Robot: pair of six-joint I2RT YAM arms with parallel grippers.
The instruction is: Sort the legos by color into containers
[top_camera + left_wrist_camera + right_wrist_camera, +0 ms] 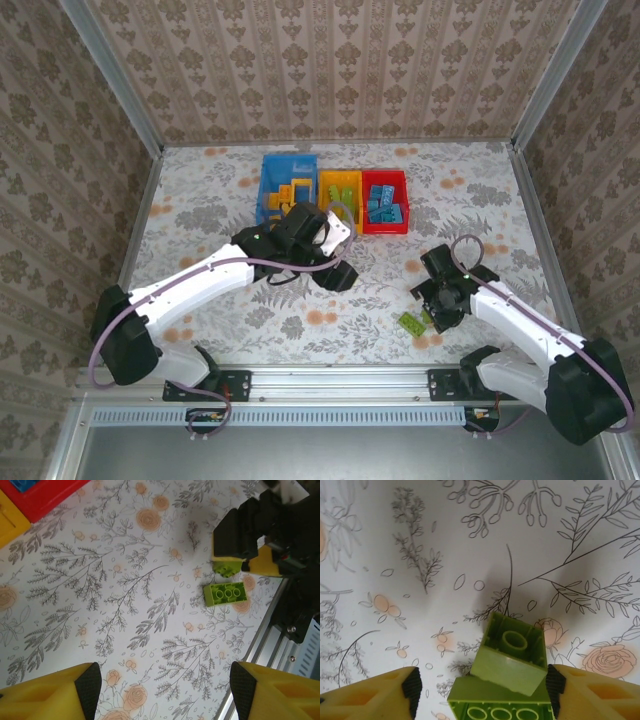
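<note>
Left gripper (165,685) and right gripper (482,685) of mine gape; blue plastic bin (290,161) holds orange studded bricks (285,196), orange-yellow bin (325,178) lime bricks (343,194), red bin (385,229) blue bricks (385,206).

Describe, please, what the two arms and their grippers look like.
The left arm and right arm have white shells, black joints and bases, and a mauve cable alongside. The left gripper and right gripper have chunky yellow fingers with black pads.

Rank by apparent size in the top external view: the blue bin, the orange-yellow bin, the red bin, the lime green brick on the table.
1. blue bin, largest, though partly covered.
2. orange-yellow bin and red bin: alike, not ranked.
3. lime green brick, by far the smallest.
</note>
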